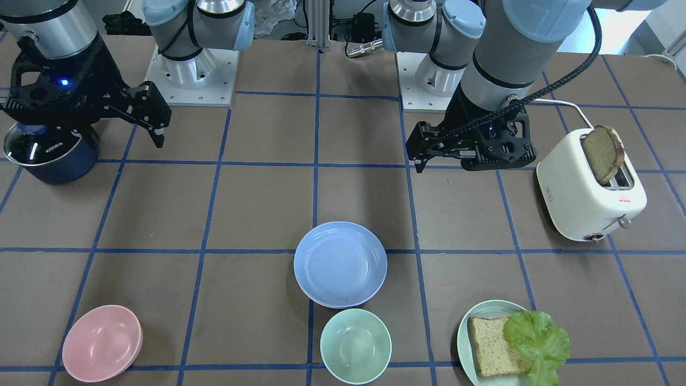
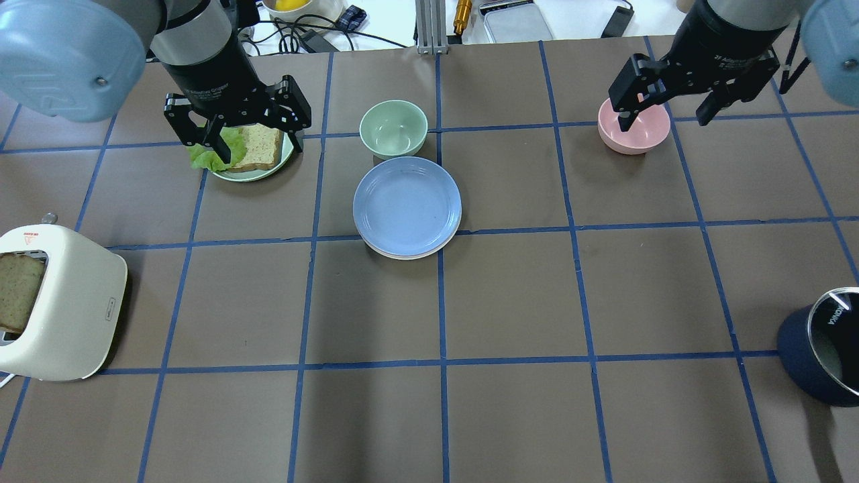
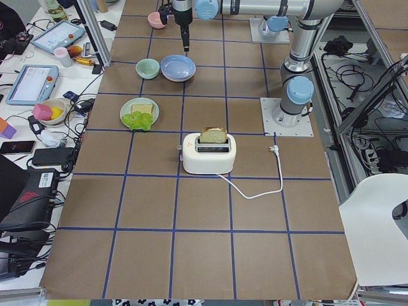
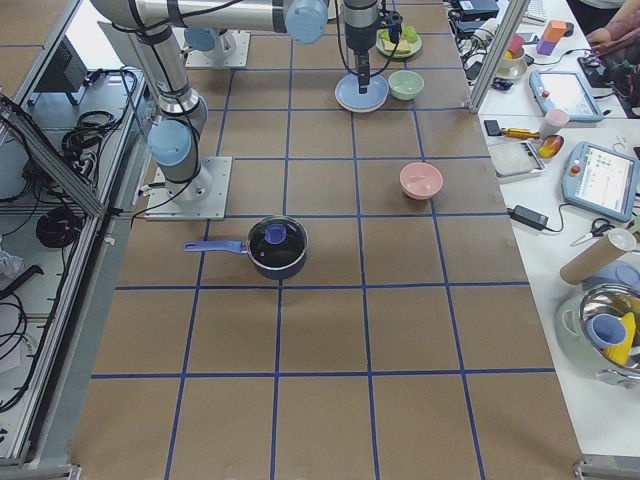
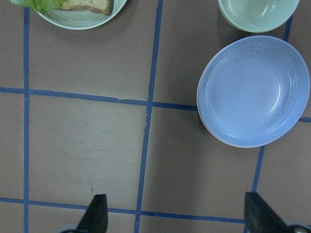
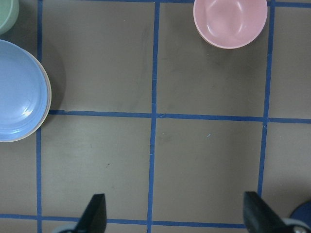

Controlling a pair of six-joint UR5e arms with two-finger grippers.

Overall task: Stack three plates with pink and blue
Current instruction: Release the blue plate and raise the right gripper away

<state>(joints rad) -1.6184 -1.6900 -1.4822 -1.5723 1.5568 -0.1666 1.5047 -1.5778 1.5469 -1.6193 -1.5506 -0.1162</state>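
Note:
The light blue plate (image 1: pixel 340 264) lies at the table's middle, on top of a stack; it also shows in the overhead view (image 2: pixel 407 206) and both wrist views (image 5: pixel 252 90) (image 6: pixel 19 92). A thin pale rim (image 2: pixel 402 255) of what lies under it shows at its edge; the pink and cream plates are otherwise hidden. My left gripper (image 2: pixel 258 137) (image 1: pixel 420 153) hangs open and empty high above the table. My right gripper (image 2: pixel 664 121) (image 1: pixel 158 134) hangs open and empty high above bare table.
A pink bowl (image 2: pixel 634 126) stands to the stack's right and a mint bowl (image 2: pixel 393 127) just beyond it. A pale green plate (image 2: pixel 255 176) holds bread and lettuce. A white toaster (image 2: pixel 60 302) with toast is at near left, a dark pot (image 2: pixel 819 349) at near right.

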